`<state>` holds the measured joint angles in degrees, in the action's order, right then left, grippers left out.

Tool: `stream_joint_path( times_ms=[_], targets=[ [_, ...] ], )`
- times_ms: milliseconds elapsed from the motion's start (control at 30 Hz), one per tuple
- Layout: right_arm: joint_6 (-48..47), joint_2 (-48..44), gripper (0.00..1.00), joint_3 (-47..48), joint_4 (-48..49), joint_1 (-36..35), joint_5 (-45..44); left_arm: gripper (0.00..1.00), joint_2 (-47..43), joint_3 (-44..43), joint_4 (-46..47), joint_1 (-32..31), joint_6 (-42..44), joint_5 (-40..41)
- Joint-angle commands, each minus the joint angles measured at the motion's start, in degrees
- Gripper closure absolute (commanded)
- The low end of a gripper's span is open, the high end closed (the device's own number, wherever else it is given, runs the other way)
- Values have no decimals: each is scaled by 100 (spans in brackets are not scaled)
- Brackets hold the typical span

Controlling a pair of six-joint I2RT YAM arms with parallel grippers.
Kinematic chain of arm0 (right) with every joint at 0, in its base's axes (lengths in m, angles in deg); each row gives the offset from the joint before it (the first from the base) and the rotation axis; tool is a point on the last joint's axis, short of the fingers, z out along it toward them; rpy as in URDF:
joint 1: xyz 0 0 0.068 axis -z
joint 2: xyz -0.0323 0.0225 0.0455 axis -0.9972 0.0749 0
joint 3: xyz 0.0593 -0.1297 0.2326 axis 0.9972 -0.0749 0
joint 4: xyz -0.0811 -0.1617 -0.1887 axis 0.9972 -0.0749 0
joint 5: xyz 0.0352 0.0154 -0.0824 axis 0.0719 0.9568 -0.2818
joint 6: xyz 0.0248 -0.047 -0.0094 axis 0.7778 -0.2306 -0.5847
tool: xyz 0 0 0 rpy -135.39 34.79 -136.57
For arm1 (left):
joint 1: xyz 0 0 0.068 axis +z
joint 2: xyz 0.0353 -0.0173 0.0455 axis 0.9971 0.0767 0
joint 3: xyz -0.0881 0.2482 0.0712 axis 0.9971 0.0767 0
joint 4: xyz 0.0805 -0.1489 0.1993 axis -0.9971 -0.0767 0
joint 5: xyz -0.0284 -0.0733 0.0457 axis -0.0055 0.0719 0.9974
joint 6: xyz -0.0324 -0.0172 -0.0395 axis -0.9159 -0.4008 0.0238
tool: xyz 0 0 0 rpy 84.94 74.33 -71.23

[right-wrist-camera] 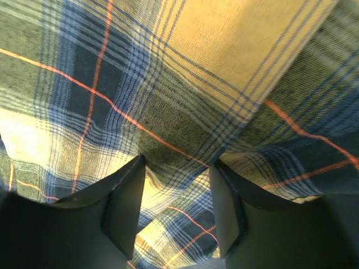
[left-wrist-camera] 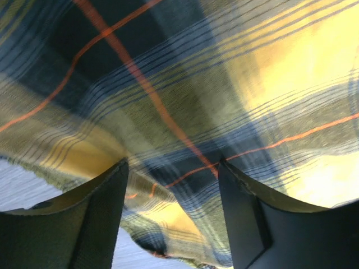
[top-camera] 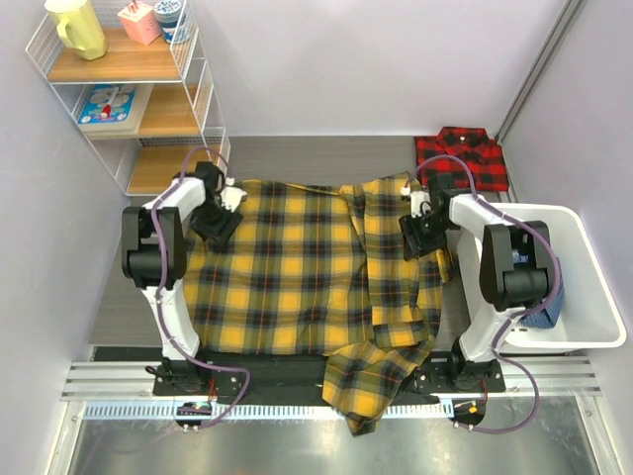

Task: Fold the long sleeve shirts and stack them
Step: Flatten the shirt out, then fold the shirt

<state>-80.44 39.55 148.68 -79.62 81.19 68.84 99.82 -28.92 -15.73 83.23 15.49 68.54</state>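
Two arms work at a dark grey table enclosed by pale grey walls, with aluminium rails running along the near edge.

Surface: the yellow plaid flannel shirt with dark green-black checks and thin red lines lies spread flat over most of the table. Its right side is folded inward in a rumpled band. One sleeve hangs over the near edge, across the rails. The red-and-black plaid shirt lies folded at the far right corner, apart from the yellow one.

Left gripper: set down on the yellow shirt's far left corner. In the wrist view its jaws stand part open, the cloth's edge running through the gap. Whether the cloth is pinched cannot be told.

Right gripper: on the folded band at the shirt's right side. Its jaws stand part open with a ridge of plaid between them. A firm hold cannot be confirmed.

Surroundings: a white plastic bin stands right of the table, blue fabric inside it. A white wire shelf unit with wooden boards stands at far left, carrying a yellow jug, a pink box, a patterned cup and, one level down, a picture book.
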Motion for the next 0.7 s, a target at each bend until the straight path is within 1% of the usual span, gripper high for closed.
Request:
stream_joint_path(
  times_ms=[0,33,67,133,167,200,233,300,333,367,433,500,667],
  targets=[
    [-233,-549,41,580,-299,-32,407,32,-347,231,-85,106,84,-554],
    [-225,-743,39,572,-397,-23,531,31,-627,328,-163,97,118,-669],
    [-181,-910,38,572,-503,-32,637,30,-726,398,-207,88,127,-766],
    [-23,-1403,34,546,-959,-32,866,29,-1102,618,-243,79,66,-872],
    [21,-1570,32,397,-1083,-32,945,28,-1244,679,-260,79,66,-916],
    [91,-1928,30,283,-1241,-32,1033,28,-1358,784,-261,88,40,-934],
    [188,-2071,30,-5,-1251,-32,1095,26,-1473,812,-261,79,22,-1047],
    [450,-2309,27,-288,-1304,-32,1191,25,-1789,873,-322,79,48,-1223],
    [522,-2449,27,-429,-1173,-32,1157,20,-1894,891,-331,88,57,-1407],
    [583,-2485,25,-491,-1067,-23,1200,19,-2070,900,-348,88,75,-1530],
    [654,-2433,25,-544,-1040,-41,1349,17,-2238,909,-366,88,84,-1733],
    [742,-2302,26,-562,-978,-50,1306,16,-2396,882,-357,79,66,-1927],
    [795,-1529,26,-457,-1102,-58,1087,15,-2555,715,-331,88,84,-1936]
  ],
)
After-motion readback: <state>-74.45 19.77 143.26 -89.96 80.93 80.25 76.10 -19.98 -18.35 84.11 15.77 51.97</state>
